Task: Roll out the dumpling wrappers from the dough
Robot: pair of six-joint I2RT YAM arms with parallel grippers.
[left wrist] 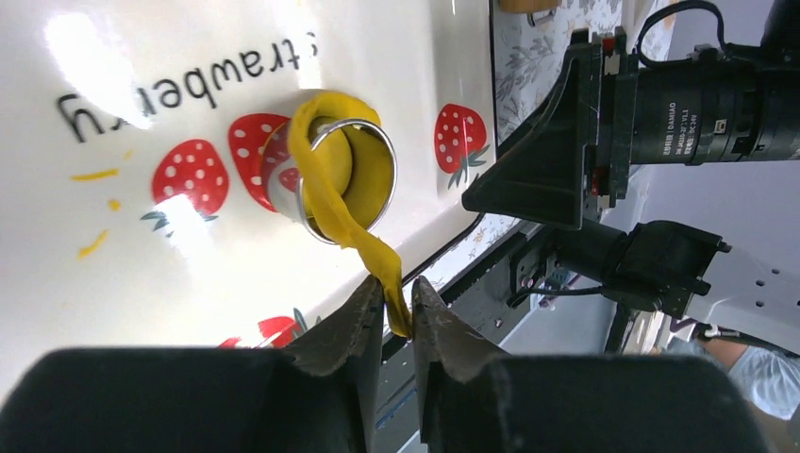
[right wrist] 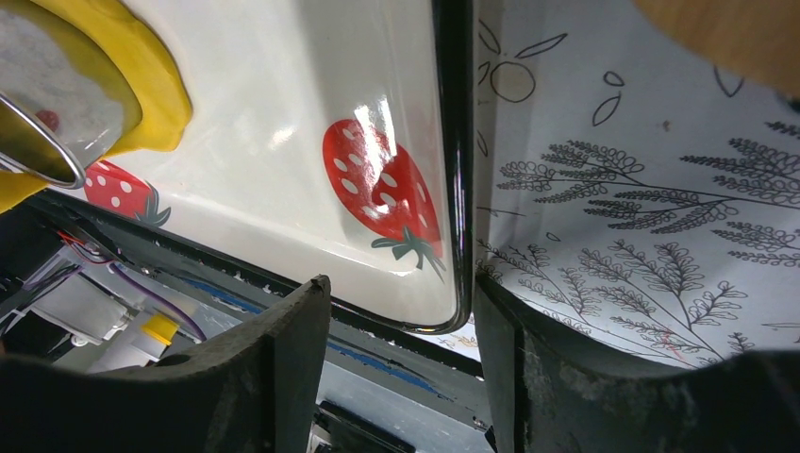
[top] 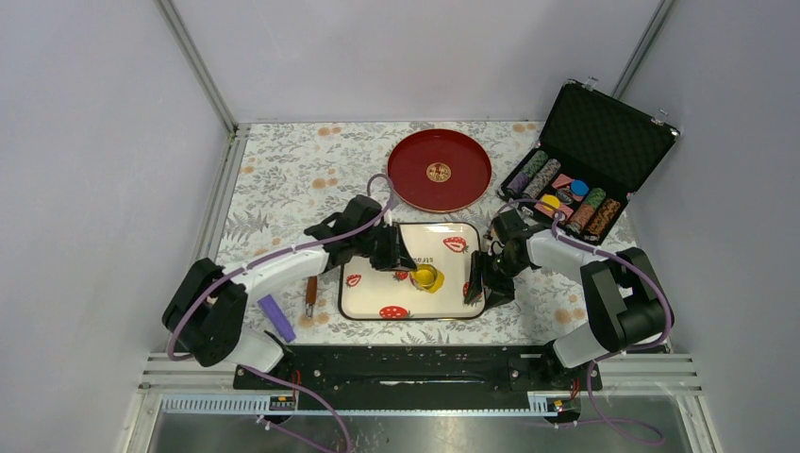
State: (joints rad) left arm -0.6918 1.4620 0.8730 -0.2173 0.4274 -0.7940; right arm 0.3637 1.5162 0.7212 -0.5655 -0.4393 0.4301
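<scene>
left gripper is clamped on the tail of the dough, jaws pinched nearly together on a thin yellow strip. the strip runs long and narrow, straight out from the fingertips and away, then curls over the rim of the metal ring cutter on the strawberry tray. inside the ring sits a round yellow piece, maybe a cut wrapper, hard to say. right gripper is spread wide, one finger either side of the tray's rim, with the dough ahead, out past the finger over the tray.

Ring cutter and dough half out of the right-wrist view's top-left corner
</scene>
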